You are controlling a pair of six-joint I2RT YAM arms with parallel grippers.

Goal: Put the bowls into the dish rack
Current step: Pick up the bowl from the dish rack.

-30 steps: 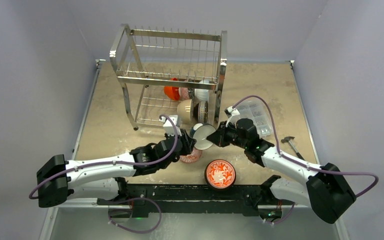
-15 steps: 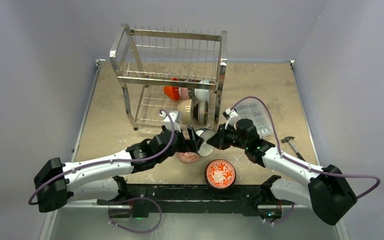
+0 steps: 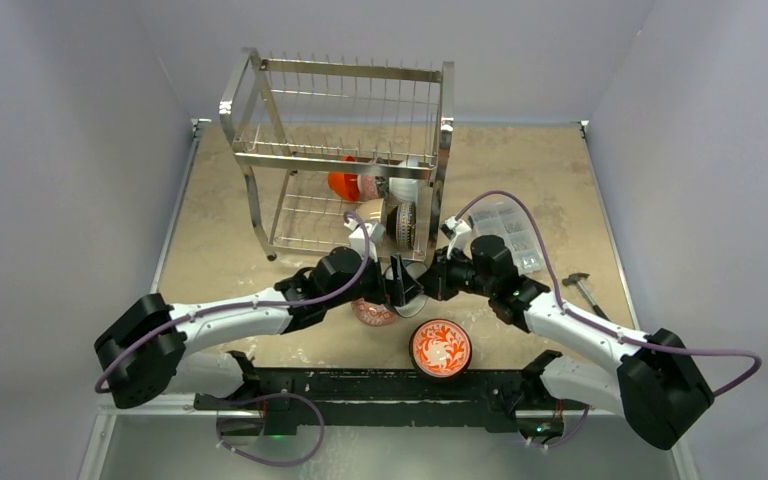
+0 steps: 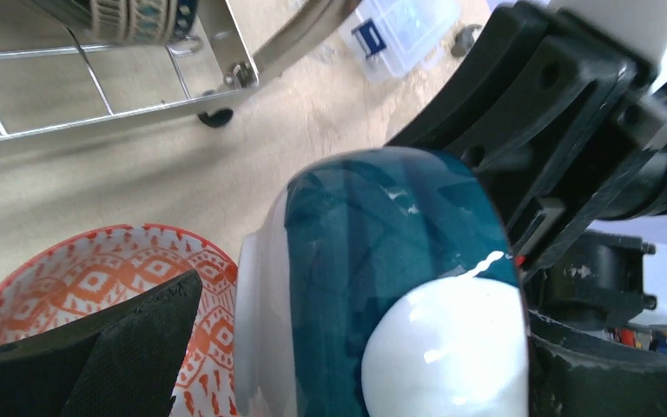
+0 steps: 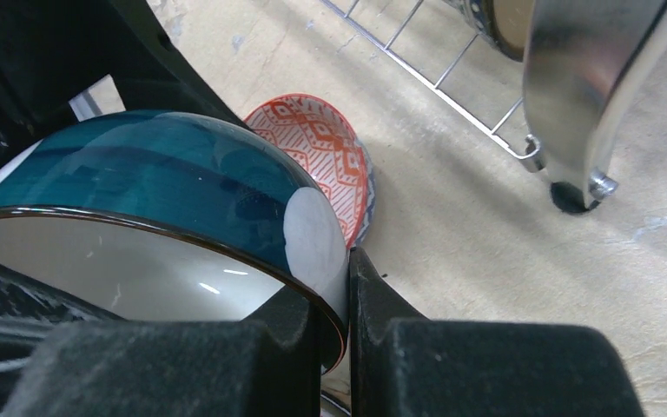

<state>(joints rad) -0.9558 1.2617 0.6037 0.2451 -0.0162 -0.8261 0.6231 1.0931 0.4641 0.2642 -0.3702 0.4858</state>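
The right gripper's fingers are clenched on the rim of the teal bowl, one inside and one outside. They hold it on its side, clear of the tabletop, with its white foot turned toward the left arm. It hangs over the middle, somewhat nearer the near edge.

The left gripper stands spread about the same bowl. One finger shows a thin gap from the bowl's wall, so it looks released.

Just beneath lies a red patterned bowl, and a red floral bowl sits by the near edge. The dish rack stands toward the far edge. Its lower shelf holds an orange bowl, a tan bowl and a grey patterned bowl.
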